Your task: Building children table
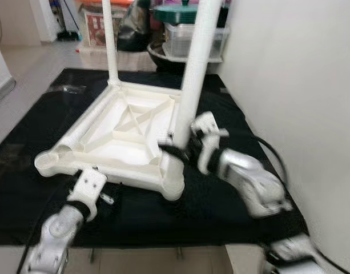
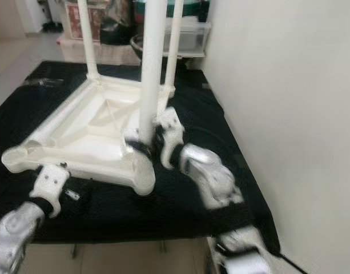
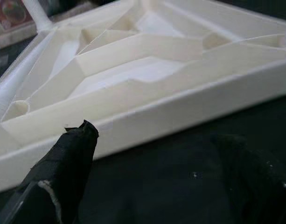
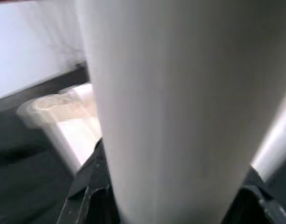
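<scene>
White plastic: the upside-down table top (image 1: 126, 134) lies flat on the black mat (image 1: 220, 211), with a wide gap between it and the pale wall (image 1: 300, 85).
Landmark: every place here is told from the table top.
Legs: three white legs stand up from its corners. The near leg (image 1: 194, 74) is at the corner closest to the robot on the wall side. One far leg (image 1: 111, 43) stands at a back corner, another (image 2: 173, 43) at the other back corner.
Open hole: the near corner away from the wall has an empty socket (image 1: 63, 151).
Right gripper (image 1: 176, 149): pinching the near leg low down, just above its corner.
Left gripper (image 3: 147, 158): spread apart, holding nothing, just outside the near edge of the table top.
What could go wrong: the near leg may not be pushed all the way in. If the right gripper lets go too soon or pulls sideways, the leg could tip over.
Another worry: a hard push could slide the table top on the mat, since the left gripper is not holding it down.
</scene>
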Motion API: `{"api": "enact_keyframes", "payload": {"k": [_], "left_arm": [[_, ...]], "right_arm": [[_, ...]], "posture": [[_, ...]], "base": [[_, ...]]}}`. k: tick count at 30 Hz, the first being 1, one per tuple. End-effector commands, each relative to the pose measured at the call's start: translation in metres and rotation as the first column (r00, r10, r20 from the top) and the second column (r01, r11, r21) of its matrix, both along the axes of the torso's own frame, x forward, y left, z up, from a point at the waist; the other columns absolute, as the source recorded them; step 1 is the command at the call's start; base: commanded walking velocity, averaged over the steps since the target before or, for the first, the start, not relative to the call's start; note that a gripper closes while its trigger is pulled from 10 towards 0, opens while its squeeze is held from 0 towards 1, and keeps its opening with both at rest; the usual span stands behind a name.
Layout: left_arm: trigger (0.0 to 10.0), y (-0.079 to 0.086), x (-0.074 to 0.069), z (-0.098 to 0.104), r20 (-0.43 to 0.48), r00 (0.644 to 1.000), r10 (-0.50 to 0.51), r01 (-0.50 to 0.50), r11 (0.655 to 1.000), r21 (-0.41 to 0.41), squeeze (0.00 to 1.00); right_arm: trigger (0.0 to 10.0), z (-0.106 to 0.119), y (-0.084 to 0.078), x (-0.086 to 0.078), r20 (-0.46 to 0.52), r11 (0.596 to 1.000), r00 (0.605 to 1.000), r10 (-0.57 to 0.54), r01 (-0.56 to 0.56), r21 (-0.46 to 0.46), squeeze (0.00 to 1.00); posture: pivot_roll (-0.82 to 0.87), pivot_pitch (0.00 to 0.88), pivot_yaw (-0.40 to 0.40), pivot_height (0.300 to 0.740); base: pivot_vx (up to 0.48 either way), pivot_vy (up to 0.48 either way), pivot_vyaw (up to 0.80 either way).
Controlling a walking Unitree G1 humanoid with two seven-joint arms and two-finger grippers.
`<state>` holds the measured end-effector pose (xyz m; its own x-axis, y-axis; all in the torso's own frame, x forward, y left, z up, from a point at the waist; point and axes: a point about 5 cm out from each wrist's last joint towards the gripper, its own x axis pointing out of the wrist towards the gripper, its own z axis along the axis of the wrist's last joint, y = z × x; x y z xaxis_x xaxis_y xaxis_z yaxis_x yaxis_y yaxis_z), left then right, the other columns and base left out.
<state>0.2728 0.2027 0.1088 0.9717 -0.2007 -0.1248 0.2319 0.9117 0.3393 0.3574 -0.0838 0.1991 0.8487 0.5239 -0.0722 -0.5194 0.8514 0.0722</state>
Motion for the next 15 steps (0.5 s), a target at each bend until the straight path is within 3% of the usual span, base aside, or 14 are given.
{"api": "enact_keyframes", "payload": {"k": [1,2,3,4,5,7,8,10,11,14,15], "left_arm": [[10.0,0.002,-0.003,-0.004,-0.016,1.0,0.005,-0.005,1.0,-0.005,0.0],[10.0,0.002,-0.004,-0.004,-0.016,1.0,0.005,-0.005,1.0,-0.006,0.0],[10.0,0.002,-0.004,-0.004,-0.016,1.0,0.005,-0.005,1.0,-0.006,0.0],[10.0,0.002,-0.004,-0.004,-0.017,1.0,0.005,-0.005,1.0,-0.007,0.0],[10.0,0.002,-0.004,-0.004,-0.017,1.0,0.005,-0.005,1.0,-0.007,0.0],[10.0,0.001,-0.003,-0.005,-0.019,1.0,0.0,0.0,1.0,-0.007,0.0],[10.0,-0.001,-0.002,-0.005,-0.019,1.0,-0.005,0.005,1.0,-0.008,0.0],[10.0,-0.002,-0.001,-0.005,-0.019,1.0,-0.009,0.009,1.0,-0.009,0.0],[10.0,-0.003,0.0,-0.005,-0.019,1.0,-0.016,0.015,1.0,-0.009,0.0],[10.0,-0.003,0.001,-0.005,-0.018,1.0,-0.017,0.017,1.0,-0.009,0.0],[10.0,-0.003,0.001,-0.005,-0.017,1.0,-0.017,0.017,1.0,-0.01,0.0]], "right_arm": [[0.0,-0.024,-0.046,0.011,-0.108,0.906,0.9,-0.422,0.422,-0.028,0.0],[0.0,-0.022,-0.053,0.004,-0.105,0.836,0.832,-0.545,0.549,0.005,0.0],[0.0,-0.022,-0.053,0.004,-0.105,0.836,0.832,-0.545,0.549,0.005,0.0],[0.0,-0.022,-0.051,-0.01,-0.112,0.777,0.777,-0.619,0.627,0.052,0.0],[0.0,-0.022,-0.051,-0.01,-0.112,0.777,0.777,-0.619,0.627,0.052,0.0],[0.0,-0.018,-0.029,-0.026,-0.11,0.819,0.82,-0.561,0.57,0.072,0.0],[6.2,-0.015,-0.017,-0.032,-0.122,0.841,0.845,-0.521,0.533,0.092,0.0],[6.2,-0.013,-0.01,-0.035,-0.13,0.853,0.858,-0.497,0.511,0.105,0.0],[10.0,0.0,0.007,-0.04,-0.089,0.904,0.917,-0.389,0.398,0.154,0.0],[10.0,0.011,0.013,-0.042,-0.047,0.917,0.94,-0.338,0.34,0.207,0.0],[10.0,0.017,0.011,-0.042,-0.017,0.917,0.941,-0.338,0.333,0.218,0.84]], "posture": [[0.08,0.0,-0.115,0.74],[0.07,0.0,-0.112,0.74],[0.07,0.0,-0.112,0.74],[0.06,0.0,-0.107,0.74],[0.06,0.0,-0.107,0.74],[0.06,0.0,-0.1,0.74],[0.06,0.0,-0.099,0.74],[0.05,0.0,-0.095,0.74],[0.05,0.0,-0.094,0.74],[0.04,0.0,-0.093,0.74],[0.04,0.0,-0.093,0.74]], "base": [[0.0,0.0,0.0],[0.0,0.0,0.0],[0.0,0.0,0.0],[0.0,0.0,0.0],[0.0,0.0,0.0],[0.0,0.0,0.0],[0.0,0.0,0.0],[0.0,0.0,0.0],[0.0,0.0,0.0],[0.0,0.0,0.0],[0.0,0.0,0.0]]}}
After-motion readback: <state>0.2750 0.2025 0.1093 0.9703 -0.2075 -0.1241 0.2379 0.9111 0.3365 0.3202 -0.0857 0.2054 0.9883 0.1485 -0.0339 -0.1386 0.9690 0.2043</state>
